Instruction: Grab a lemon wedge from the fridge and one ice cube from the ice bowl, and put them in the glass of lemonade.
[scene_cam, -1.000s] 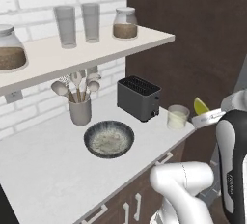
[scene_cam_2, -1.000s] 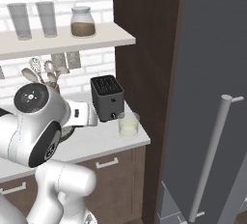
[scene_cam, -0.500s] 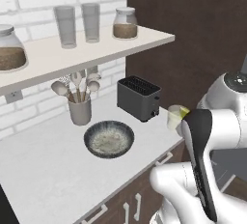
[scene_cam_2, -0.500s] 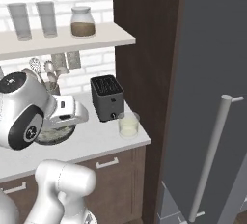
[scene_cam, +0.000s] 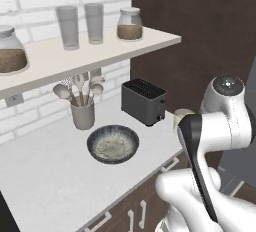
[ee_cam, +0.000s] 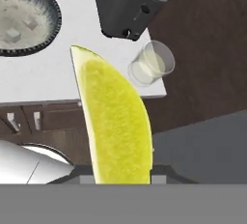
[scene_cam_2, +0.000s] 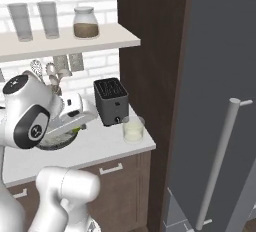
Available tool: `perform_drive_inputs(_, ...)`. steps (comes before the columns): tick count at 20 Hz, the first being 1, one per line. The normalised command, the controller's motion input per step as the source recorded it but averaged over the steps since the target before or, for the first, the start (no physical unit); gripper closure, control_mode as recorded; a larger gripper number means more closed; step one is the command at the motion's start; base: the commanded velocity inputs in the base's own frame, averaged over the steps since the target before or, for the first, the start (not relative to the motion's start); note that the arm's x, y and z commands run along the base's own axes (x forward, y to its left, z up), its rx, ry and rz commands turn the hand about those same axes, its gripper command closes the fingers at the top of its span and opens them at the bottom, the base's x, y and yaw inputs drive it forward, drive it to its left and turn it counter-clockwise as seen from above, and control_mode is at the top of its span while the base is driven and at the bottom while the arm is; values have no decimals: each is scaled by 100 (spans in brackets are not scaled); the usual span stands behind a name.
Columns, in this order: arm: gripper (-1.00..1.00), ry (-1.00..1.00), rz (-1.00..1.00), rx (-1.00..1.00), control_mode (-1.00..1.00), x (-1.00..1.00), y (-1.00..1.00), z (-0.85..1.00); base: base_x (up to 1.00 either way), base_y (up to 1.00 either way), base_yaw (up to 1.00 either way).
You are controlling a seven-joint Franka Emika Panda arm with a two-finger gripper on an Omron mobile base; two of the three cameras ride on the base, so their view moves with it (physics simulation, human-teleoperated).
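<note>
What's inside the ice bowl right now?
In the hand view, the ice bowl holds a few pale ice cubes on its speckled bottom. Its left part runs off the picture, so anything there is unseen.

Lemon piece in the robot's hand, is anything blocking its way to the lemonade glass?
Nothing visible does. The lemon wedge is held above the counter edge, and the glass stands open-topped near the counter corner. The toaster sits beside it, off the direct line.
</note>
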Motion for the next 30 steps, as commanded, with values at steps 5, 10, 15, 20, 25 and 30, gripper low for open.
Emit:
perform_drive_inputs(5, 100, 7, 25, -32, -100, 10, 0, 0, 0, 0, 0)
perform_drive_inputs(10, 100, 11, 31, -31, -100, 2, -5, 0, 0, 0, 0)
perform_drive_inputs(15, 100, 15, 31, -31, -100, 8, -14, 0, 0, 0, 0)
perform_drive_inputs(20, 100, 18, 34, -33, -100, 12, -22, 0, 0, 0, 0)
perform_drive_inputs(25, 100, 18, 37, -34, -100, 16, -23, -9, 0, 0, 0)
perform_drive_inputs(30, 100, 26, 36, -36, -100, 10, -17, -25, 0, 0, 0)
